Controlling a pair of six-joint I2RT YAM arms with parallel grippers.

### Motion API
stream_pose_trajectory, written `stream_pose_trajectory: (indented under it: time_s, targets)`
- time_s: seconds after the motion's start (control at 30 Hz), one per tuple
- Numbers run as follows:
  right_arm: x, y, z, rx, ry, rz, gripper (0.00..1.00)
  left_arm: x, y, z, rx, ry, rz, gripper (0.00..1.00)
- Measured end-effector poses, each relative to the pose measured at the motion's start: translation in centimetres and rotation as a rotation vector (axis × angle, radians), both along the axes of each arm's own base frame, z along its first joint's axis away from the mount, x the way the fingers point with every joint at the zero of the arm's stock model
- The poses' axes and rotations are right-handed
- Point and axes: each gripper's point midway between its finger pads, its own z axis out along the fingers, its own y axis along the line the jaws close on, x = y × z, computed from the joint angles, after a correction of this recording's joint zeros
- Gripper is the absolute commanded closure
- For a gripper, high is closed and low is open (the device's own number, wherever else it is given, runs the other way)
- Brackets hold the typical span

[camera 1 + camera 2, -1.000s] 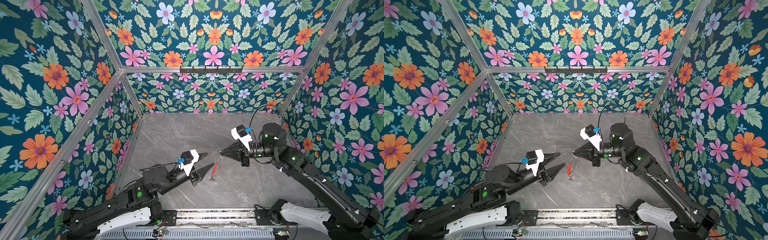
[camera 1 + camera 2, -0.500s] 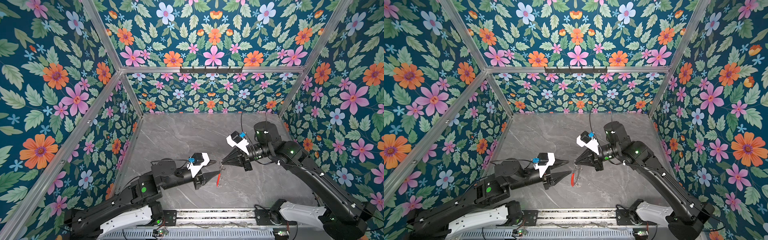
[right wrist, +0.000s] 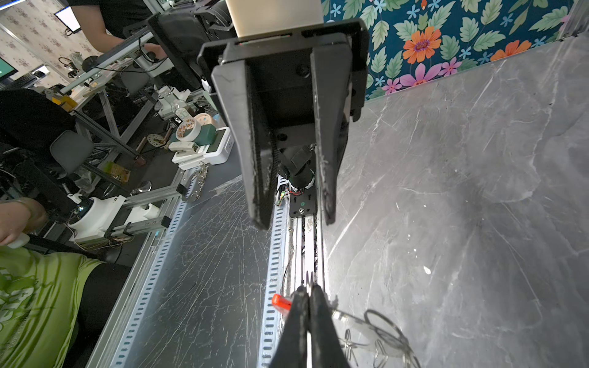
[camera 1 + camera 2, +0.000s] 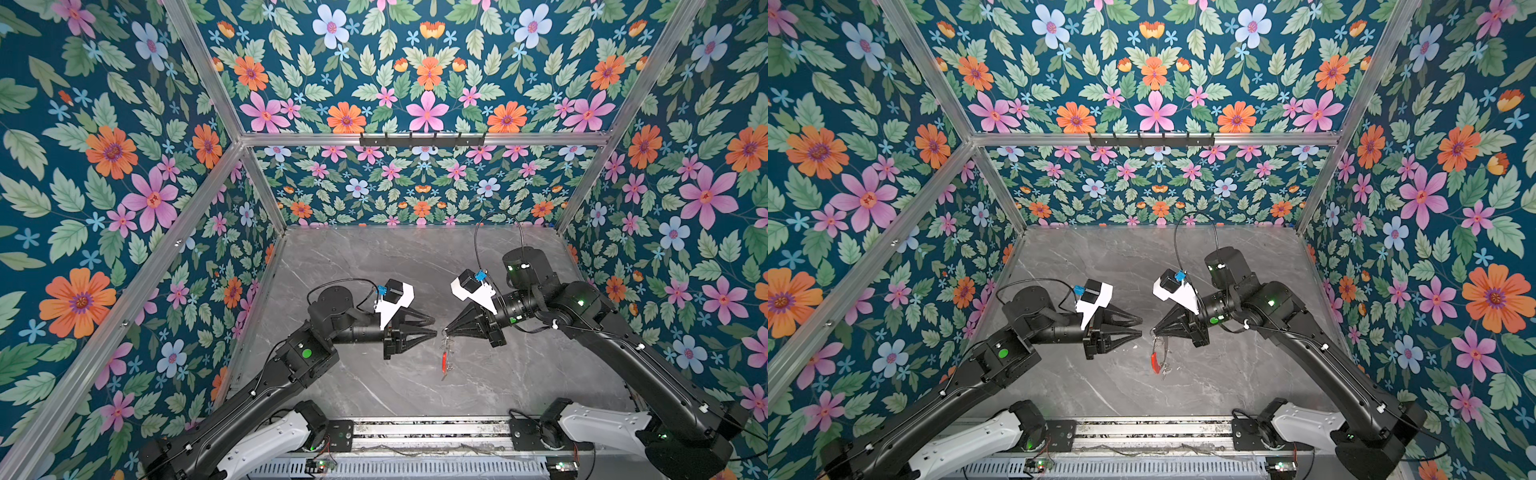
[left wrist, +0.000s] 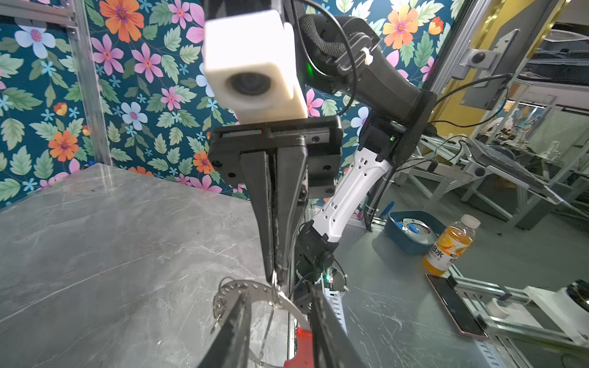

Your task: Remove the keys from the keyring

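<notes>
Advanced toward the keyring [image 4: 444,353], the left gripper [image 4: 432,326] is parted; the ring is pinched by the right gripper [image 4: 445,331] above the table [image 4: 519,374].

Count time: two arms over the grey bench [image 4: 374,270], so two grippers, the left gripper [image 4: 434,326] and the right gripper [image 4: 445,331], nose to nose near the middle of the bench. Two fingers on each, four in all. Two white wrist cameras, one per arm.

One keyring [image 4: 446,345] hangs there in both top views, with one red sleeve [image 4: 1155,360] on it. The keys [image 3: 349,345]? Too small and tangled to count.

One black hook rail [image 4: 422,140] sits on the back wall.

Off the bench's right edge, the left wrist view shows one orange drink bottle [image 5: 451,248], one phone [image 5: 452,306] and one blue tub [image 5: 411,245].
</notes>
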Motion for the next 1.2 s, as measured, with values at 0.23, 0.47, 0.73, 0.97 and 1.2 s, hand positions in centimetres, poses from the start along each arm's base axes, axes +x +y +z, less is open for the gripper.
stream_pose_trajectory:
  time_s: [0.23, 0.47, 0.73, 0.97, 1.2]
  targets:
    - [0.5, 0.2, -0.1, -0.007, 0.002, -0.014, 1.0, -0.3, -0.5, -0.7, 0.022, 0.017, -0.046, 0.67]
    - [0.8, 0.4, 0.1, -0.003, 0.003, -0.017, 1.0, -0.1, -0.8, -1.1, 0.034, 0.014, -0.047, 0.68]
    - [0.8, 0.4, 0.2, -0.008, 0.016, -0.025, 1.0, 0.3, -1.1, -1.3, 0.045, 0.014, -0.042, 0.71]
    - [0.2, 0.4, 0.4, -0.003, 0.007, -0.011, 1.0, 0.9, -0.9, -1.4, 0.06, 0.0, 0.003, 0.65]
    - [0.2, 0.7, 0.2, -0.001, 0.011, -0.002, 1.0, 1.2, -1.1, -1.6, 0.072, 0.007, 0.009, 0.72]
